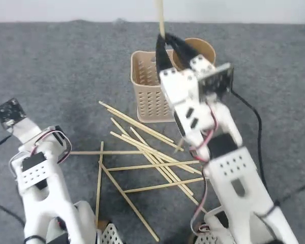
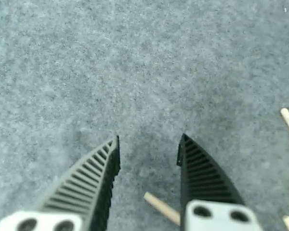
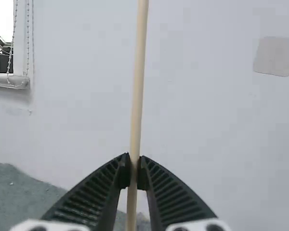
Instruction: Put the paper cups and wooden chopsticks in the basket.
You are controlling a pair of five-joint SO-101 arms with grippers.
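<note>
The right gripper (image 1: 162,38) is holding one wooden chopstick (image 1: 160,18), and its jaws are pressing tightly on the stick from both sides. The long axis of the stick is standing almost vertical, and most of its length is rising above the jaws. The jaws are hanging above the far part of the basket (image 1: 150,101), close to the rim on the side where the paper cup (image 1: 201,48) is standing. The lower end of the stick is hiding behind the gripper, so I cannot tell whether it is already inside the opening.

In my judgement the coming move is depending on this one relation. The stick must be going straight down into the basket and not into the cup just behind it, nor between the two. The cup itself is standing outside the basket and is partly covered by the right arm.

The loose chopsticks (image 1: 152,157) are lying crossed on the grey tabletop (image 1: 66,61) in front of the basket, between the two arms.

The left gripper (image 2: 147,142) is hanging low over the bare tabletop with its jaws about half open and holding nothing. One stick end (image 2: 161,208) is lying just beside one jaw. This arm is nearer to the left side of the pile.
</note>
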